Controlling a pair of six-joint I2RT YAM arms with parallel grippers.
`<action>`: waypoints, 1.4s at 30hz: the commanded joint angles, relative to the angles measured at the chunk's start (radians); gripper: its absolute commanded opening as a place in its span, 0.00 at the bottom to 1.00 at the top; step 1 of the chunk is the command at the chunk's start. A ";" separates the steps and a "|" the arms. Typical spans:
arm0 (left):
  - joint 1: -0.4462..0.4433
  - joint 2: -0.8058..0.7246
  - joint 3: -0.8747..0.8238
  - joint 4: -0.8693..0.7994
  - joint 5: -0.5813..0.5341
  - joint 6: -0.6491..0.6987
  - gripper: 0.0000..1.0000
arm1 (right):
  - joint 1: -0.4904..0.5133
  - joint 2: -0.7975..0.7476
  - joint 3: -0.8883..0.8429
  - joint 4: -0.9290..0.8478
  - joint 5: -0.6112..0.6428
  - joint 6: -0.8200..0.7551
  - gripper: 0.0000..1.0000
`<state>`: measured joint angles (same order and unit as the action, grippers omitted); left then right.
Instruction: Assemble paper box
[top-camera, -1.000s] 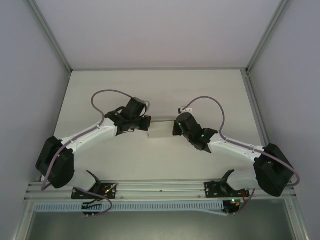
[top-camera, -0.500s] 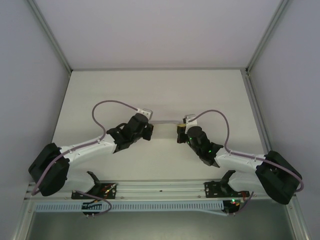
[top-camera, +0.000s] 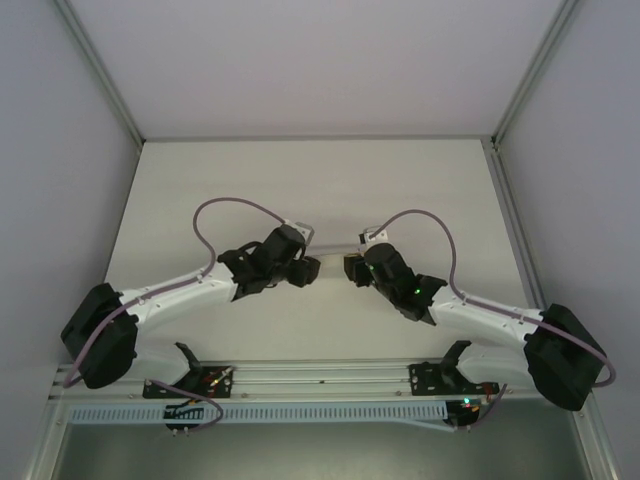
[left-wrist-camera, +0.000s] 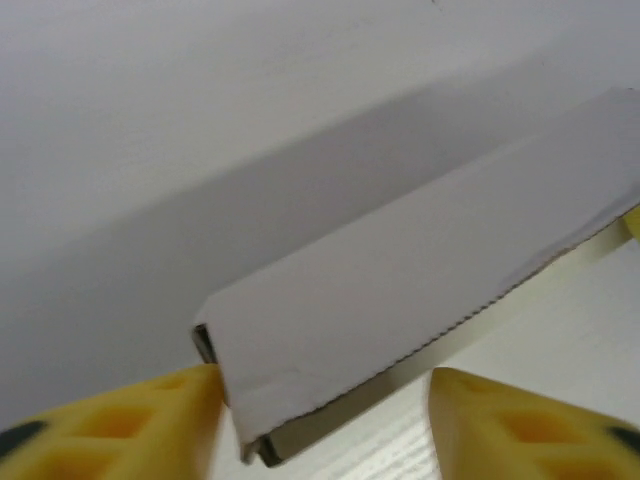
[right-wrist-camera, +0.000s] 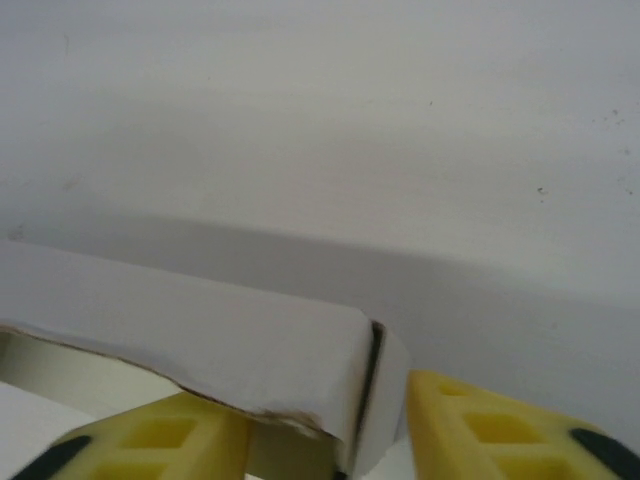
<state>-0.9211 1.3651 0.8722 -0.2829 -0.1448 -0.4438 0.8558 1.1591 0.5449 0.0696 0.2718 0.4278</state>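
The paper box is a long white folded cardboard piece lying on the white table. In the left wrist view its near end sits between my left gripper's yellow fingertips; it touches the left one and stands well apart from the right one, so the jaws are open. In the right wrist view the box's other end, with a folded flap, lies between my right gripper's fingertips, with a small gap on the right. From above, the left gripper and the right gripper face each other mid-table.
Grey enclosure walls with metal frame posts close in the table on the left, right and back. The arm bases and a metal rail run along the near edge. Purple cables arch over both wrists.
Both grippers were shut on the box's ends a second ago; both now stand open around them. The wrists have shifted slightly closer together and toward the near edge.
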 joint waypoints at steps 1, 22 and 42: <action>-0.004 0.025 0.041 -0.162 -0.008 0.001 0.70 | 0.006 -0.014 0.052 -0.135 0.001 0.028 0.52; 0.292 0.008 0.113 -0.041 0.274 -0.043 1.00 | -0.160 -0.018 0.215 -0.242 -0.057 0.080 0.97; 0.317 0.086 -0.081 0.078 0.397 -0.004 0.83 | -0.192 0.036 -0.028 -0.128 -0.130 0.147 0.86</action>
<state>-0.6109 1.4292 0.8394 -0.1570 0.2314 -0.4740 0.6693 1.1889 0.5880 -0.0181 0.1452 0.5583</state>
